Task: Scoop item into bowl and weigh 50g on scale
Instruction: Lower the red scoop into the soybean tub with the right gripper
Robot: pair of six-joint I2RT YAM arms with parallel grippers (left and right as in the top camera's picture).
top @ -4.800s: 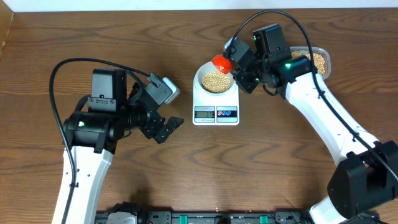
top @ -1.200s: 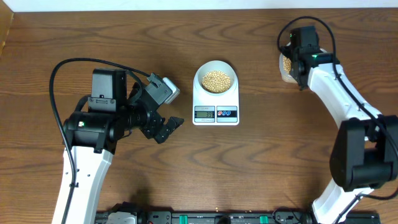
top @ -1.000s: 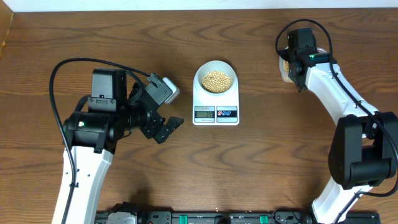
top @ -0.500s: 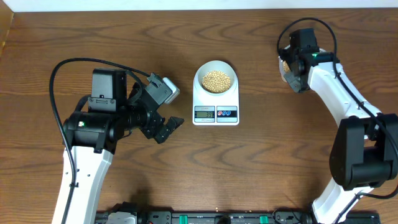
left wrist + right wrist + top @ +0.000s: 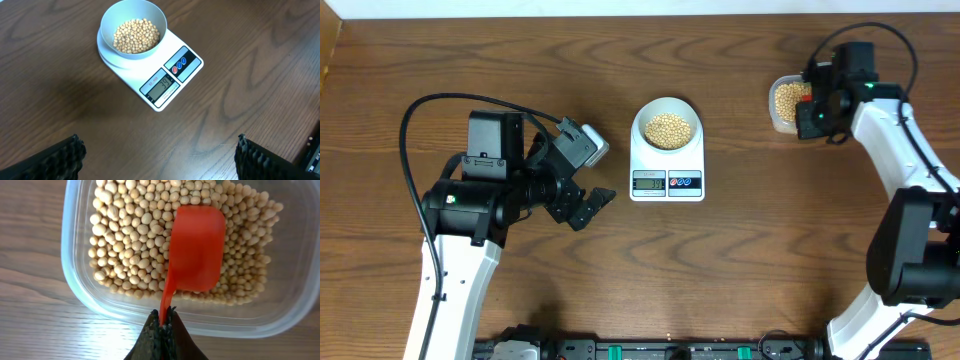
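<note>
Operator: Step in hand, and any writing?

Technician: Refill. Right end effector is clamped on the red scoop, which rests on the beans in the clear container just ahead. Left end effector stands wide and empty, with the bowl on the scale ahead. The display appears to read 39, so next load a partial scoop and carry it level

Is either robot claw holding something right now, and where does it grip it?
The right gripper pinches the red scoop by the tip of its handle; the left gripper is open and empty.
</note>
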